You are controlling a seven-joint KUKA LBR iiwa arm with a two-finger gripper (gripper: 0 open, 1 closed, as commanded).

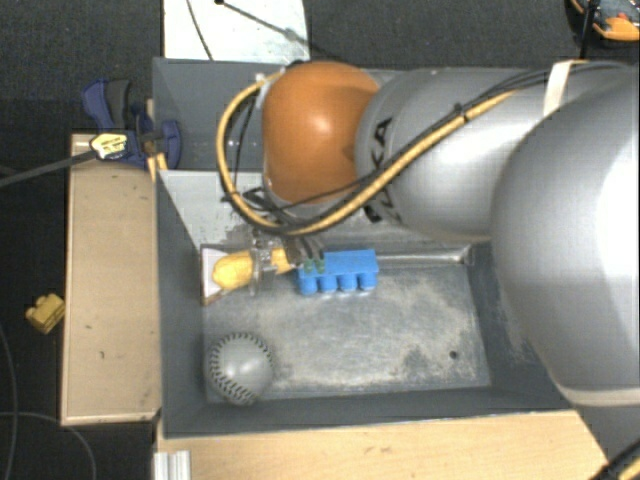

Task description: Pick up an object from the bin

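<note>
Though plainly low at the back-left, cannot tell the gripper's point(290, 258) spread. Just beside it, by the back wall: smooth rounded yellow piece point(233, 269) leftward, studded blue plastic brick point(338, 272) rightward. Well apart, front-left corner: dimpled grey ball point(238, 367). Scuffed metal bin floor point(400, 338) open rightward.

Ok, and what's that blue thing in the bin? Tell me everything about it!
The blue block looks like plastic. It is long, with a row of four rounded bumps on the side facing us. It lies flat on the grey floor of the bin, near the back wall. The gripper hangs at its left end; whether it touches the block is hard to tell.
</note>
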